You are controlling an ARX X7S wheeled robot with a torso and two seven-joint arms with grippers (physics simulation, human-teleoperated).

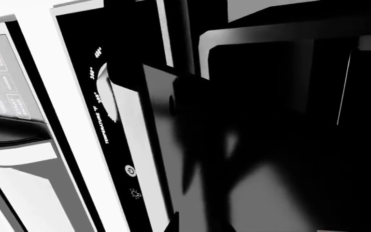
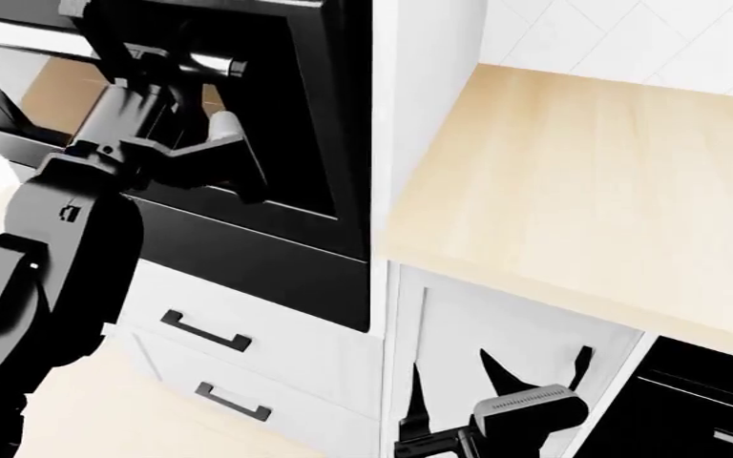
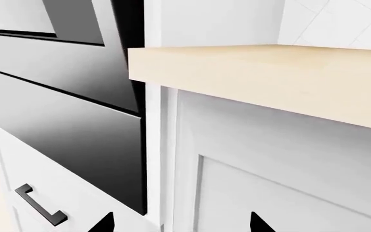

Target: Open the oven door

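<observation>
Left pincer [image 2: 201, 114] up at the oven door [image 2: 297, 105]; right pincer [image 2: 494, 377] low by the cabinets.

Nearest the camera, the right pincer hangs spread, its dark fingertips [image 3: 105, 223] apart and touching nothing, just before a white cabinet door [image 2: 519, 334] under the pale wooden surface [image 2: 596, 162]. Beside it sit white drawer fronts with a short black handle [image 3: 40, 205]. Farther off, the left pincer reaches the silver bar handle [image 2: 220, 65] along the top of the glossy black, windowed oven door; whether it is pinching the bar I cannot tell. Beyond it lies the control panel [image 1: 118, 145] with temperature markings.
</observation>
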